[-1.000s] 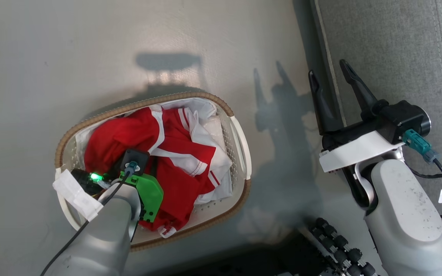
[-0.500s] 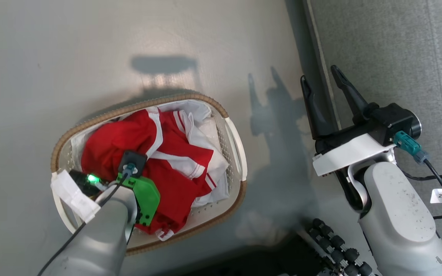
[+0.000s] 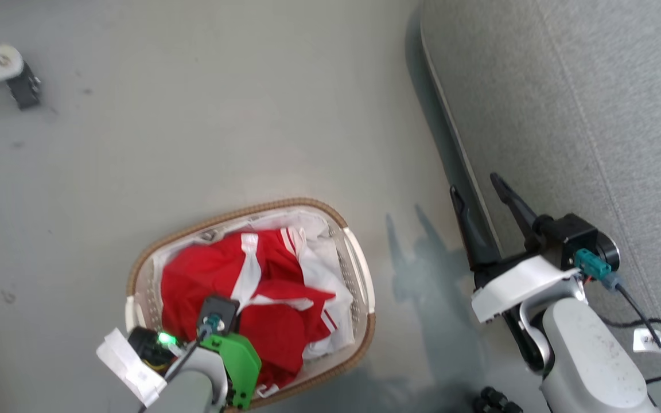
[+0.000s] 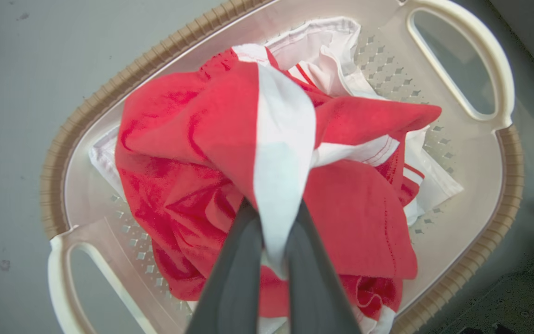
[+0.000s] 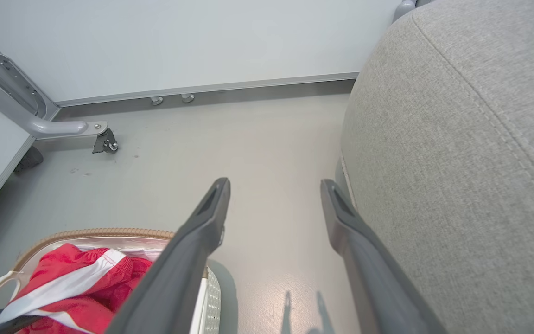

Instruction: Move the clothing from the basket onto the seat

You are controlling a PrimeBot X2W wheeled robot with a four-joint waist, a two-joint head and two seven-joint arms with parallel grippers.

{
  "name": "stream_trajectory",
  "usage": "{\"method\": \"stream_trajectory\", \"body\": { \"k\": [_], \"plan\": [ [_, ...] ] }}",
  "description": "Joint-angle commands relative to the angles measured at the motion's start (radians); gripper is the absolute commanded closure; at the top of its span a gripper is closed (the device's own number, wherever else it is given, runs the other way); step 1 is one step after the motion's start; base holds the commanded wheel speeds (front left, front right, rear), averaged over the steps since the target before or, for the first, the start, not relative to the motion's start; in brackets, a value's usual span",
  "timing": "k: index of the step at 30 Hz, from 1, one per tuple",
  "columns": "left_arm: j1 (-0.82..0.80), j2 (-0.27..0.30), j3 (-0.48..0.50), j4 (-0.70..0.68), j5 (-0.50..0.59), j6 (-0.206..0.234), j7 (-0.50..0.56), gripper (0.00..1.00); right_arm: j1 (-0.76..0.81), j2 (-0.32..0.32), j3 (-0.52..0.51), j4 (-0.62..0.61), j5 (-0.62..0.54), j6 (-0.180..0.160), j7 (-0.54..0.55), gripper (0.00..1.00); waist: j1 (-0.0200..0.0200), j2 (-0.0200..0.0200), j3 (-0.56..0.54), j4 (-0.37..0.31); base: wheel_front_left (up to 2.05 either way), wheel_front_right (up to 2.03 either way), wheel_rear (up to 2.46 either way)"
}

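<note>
Two grippers stand in opposite states: the left gripper point(image 4: 274, 222) has its dark fingers clenched on a fold of the clothing point(image 4: 193, 125), pinching the white panel where it meets the red cloth, while the right gripper point(image 3: 474, 184) hangs with its fingers spread wide and nothing between them. In the left wrist view the pinched fold tents up at the centre. The rest of the red garments lie heaped in the basket point(image 4: 510, 185) from 9 o'clock across to 3 o'clock, over the white clothing, which peeks out at 12 to 1 o'clock. In the head view the basket stands on the grey floor point(image 3: 221, 126) at about 7 o'clock and the seat point(image 3: 583, 92) takes up 1 to 4 o'clock. The right gripper sits at 4 o'clock, just beside the seat's front edge, with its fingers aimed toward 11 o'clock. I judge the grasp made and the lift not yet carried through, since all the clothing I can see is in the basket. The next move calls for a rise high enough that the hanging cloth clears the brown woven rim, then a carry from the basket toward 2 o'clock, over the seat's edge, and a release there. The garments look tangled, so the pull may bring more than one piece, or snag the rim and tug the light basket along.
</note>
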Motion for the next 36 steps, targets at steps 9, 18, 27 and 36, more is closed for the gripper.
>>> {"method": "stream_trajectory", "body": {
  "k": [9, 18, 27, 36],
  "plan": [
    [0.134, 0.0, -0.003, -0.112, 0.008, -0.004, -0.001, 1.0, 0.095, -0.005, -0.015, 0.026, 0.006, -0.001, -0.004, 0.0, 0.0, 0.0, -0.28, 0.082, 0.0, 0.0, 0.0],
    [0.21, 0.0, 0.047, -0.289, 0.017, 0.001, -0.001, 1.0, 0.169, -0.006, -0.017, 0.051, 0.013, -0.001, -0.004, 0.0, 0.0, 0.0, -0.394, 0.123, 0.0, 0.0, 0.0],
    [0.252, 0.0, 0.149, -0.573, 0.046, -0.014, -0.001, 1.0, 0.228, -0.008, -0.027, 0.059, 0.011, -0.001, -0.003, 0.0, 0.0, 0.0, -0.475, 0.156, 0.0, 0.0, 0.0],
    [0.204, 0.0, 0.199, -0.829, 0.038, -0.022, -0.001, 1.0, 0.257, -0.005, -0.004, 0.064, 0.019, -0.001, -0.003, 0.0, 0.0, 0.0, -0.511, 0.157, 0.0, 0.0, 0.0]
  ]
}}
